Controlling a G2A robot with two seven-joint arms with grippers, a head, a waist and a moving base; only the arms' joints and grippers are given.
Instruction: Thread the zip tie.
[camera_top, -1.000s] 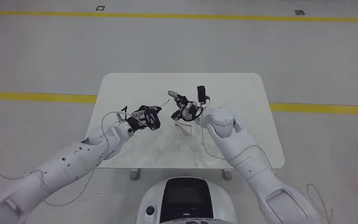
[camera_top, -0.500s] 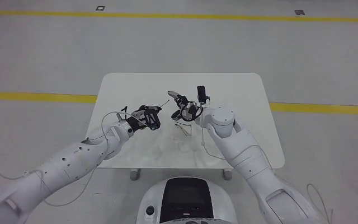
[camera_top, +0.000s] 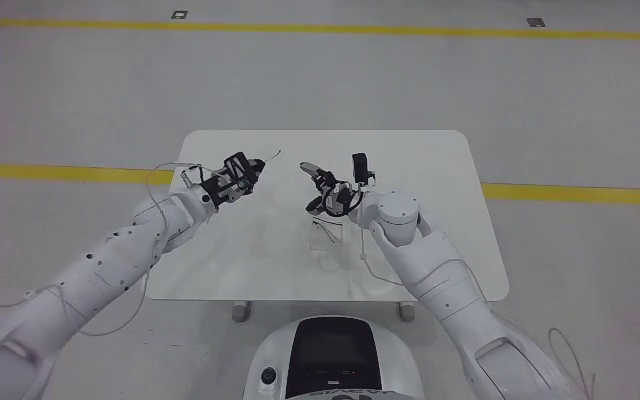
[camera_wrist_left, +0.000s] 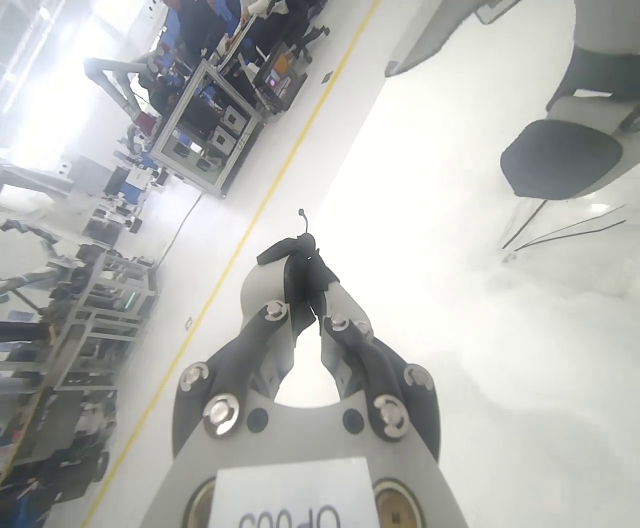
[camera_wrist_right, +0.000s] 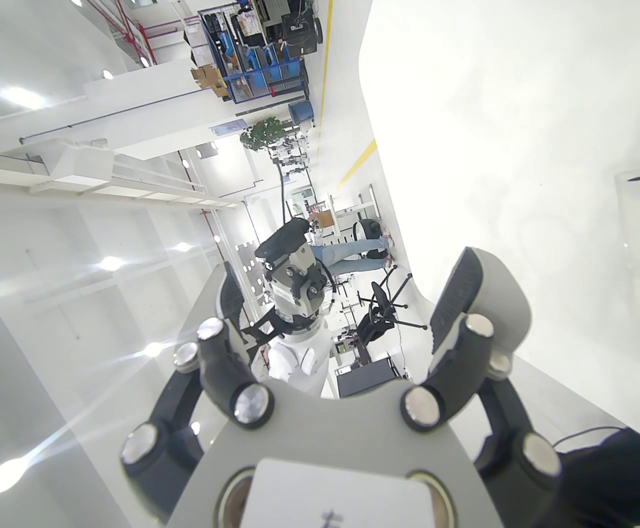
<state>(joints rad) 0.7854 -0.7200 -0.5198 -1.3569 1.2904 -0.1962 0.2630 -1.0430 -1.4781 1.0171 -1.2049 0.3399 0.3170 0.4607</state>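
From above, the left gripper (camera_top: 250, 168) hangs over the far left part of the table (camera_top: 420, 170). Its jaws are closed on one end of the zip tie (camera_top: 268, 158), and the free length juts toward the table's middle, probably to present the tip for threading. The right gripper (camera_top: 334, 172) sits over the table's middle with its jaws spread and nothing between them. It faces the tie, apparently ready to receive it. A few thin loose strands (camera_top: 325, 233), perhaps spare ties, lie on the table nearer its front edge.

In the left wrist view, the pads pinch the black tie, and a short stub pokes past the tips.

In the right wrist view, the fingers (camera_wrist_right: 452, 295) stand wide apart and empty. The left gripper is framed between them, so the two look roughly lined up.
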